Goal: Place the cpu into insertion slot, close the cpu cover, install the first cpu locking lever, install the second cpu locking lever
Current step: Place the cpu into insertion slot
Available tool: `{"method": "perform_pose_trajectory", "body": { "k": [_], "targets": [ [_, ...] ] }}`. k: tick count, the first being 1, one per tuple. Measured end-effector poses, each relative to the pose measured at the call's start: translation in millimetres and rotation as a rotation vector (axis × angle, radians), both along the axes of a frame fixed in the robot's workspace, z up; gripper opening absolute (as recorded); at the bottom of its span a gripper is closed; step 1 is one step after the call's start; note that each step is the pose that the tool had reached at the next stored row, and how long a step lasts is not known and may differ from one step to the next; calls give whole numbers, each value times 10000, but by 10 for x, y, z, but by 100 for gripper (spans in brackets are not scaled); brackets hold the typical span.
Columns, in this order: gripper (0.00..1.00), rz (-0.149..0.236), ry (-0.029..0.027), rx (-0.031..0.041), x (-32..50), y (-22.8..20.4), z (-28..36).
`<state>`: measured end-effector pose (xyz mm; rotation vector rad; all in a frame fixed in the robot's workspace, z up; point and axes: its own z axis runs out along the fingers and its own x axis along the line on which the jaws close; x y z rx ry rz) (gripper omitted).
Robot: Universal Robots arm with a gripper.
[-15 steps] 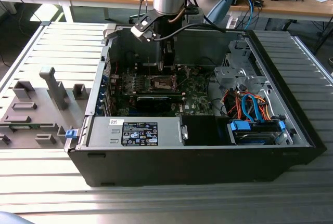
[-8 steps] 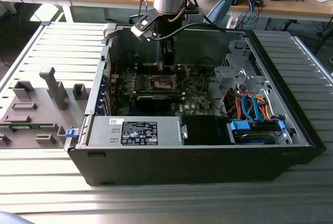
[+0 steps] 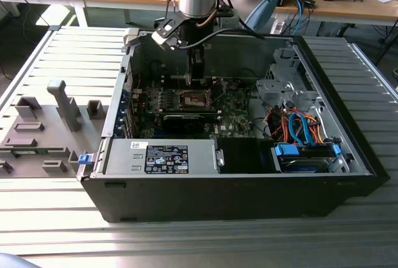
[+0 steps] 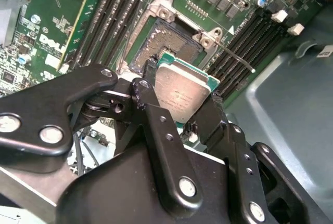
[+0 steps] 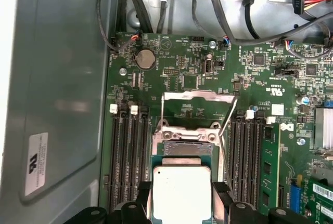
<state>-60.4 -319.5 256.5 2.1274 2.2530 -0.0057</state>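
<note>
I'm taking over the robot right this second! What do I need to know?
Hand: shut on the small flat square silver-grey cpu, gripping two opposite edges.
The cpu is held above the dark square insertion slot with the silvery rim on the green board and is not seated.
The thin silvery frame-shaped cpu cover is flipped open.
Both thin metal wire locking levers are unlatched.
Done: cpu picked up and brought to the slot.
Left: seating it, the cover, both levers.

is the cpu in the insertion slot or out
Out: the gripper holds the cpu between its jaws, clear of the insertion slot, whose dark bed lies bare.
</note>
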Motion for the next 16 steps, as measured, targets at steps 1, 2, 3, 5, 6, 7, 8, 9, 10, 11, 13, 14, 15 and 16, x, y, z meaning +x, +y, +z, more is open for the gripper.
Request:
{"method": "perform_pose_trajectory", "body": {
  "k": [1, 2, 3, 5, 6, 7, 8, 9, 10, 11, 13, 14, 15, 16],
  "targets": [
    [54, 0, 1, -1, 0, -17, -3],
    [54, 0, 1, -2, 0, -34, -6],
    [54, 1, 1, -8, 0, -53, -10],
    [54, 0, 0, -24, 0, -88, -24],
    [54, -1, 1, -51, 0, -93, -38],
    [54, -1, 2, -56, 0, -93, -45],
    [54, 0, 2, -57, 0, -94, -47],
    [54, 0, 2, -58, 0, -94, -50],
    [54, 0, 2, -56, 0, -93, -54],
    [54, 0, 1, -57, 0, -93, -57],
    [54, 0, 1, -56, 0, -93, -66],
    [54, 0, 1, -56, 0, -93, -75],
    [54, 0, 2, -56, 0, -93, -76],
    [54, 0, 2, -56, 0, -93, -78]
  ]
}}
